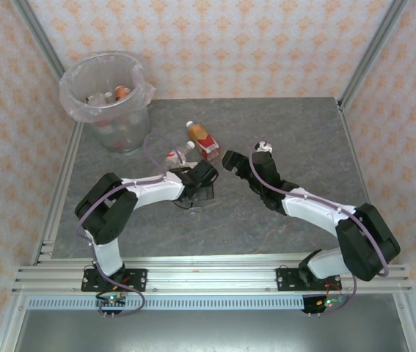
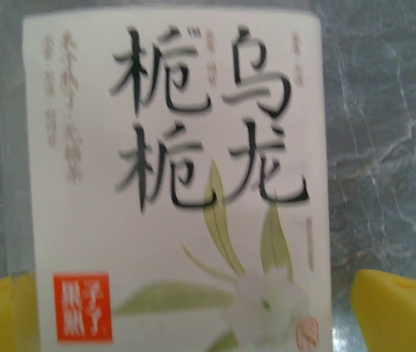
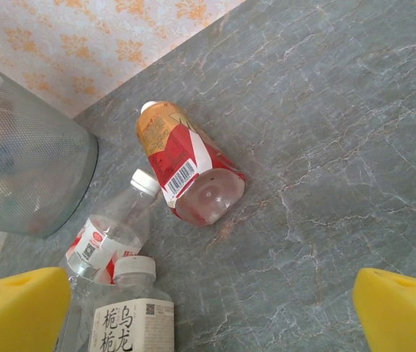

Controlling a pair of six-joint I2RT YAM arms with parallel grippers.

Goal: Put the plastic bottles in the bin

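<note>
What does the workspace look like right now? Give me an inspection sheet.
Surface: grey marbled table.
Job's things: bin far left with binned bottles; on the table, red-label bottle, clear bottle, white-label bottle.
Clutter: nothing seen.
Grippers: left gripper open, straddling the white-label bottle; right gripper open, empty.
Cables: one cable along each arm.
Surroundings: patterned walls, metal frame.

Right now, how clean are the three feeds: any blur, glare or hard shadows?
Left wrist: the white-labelled bottle sits so close that its print is soft and smeared. Right wrist: crisp on the red-labelled bottle and the veined table, near corners blurred. Top external: even light, only faint shadows; what lies in the bin looks hazy through its wall.
</note>
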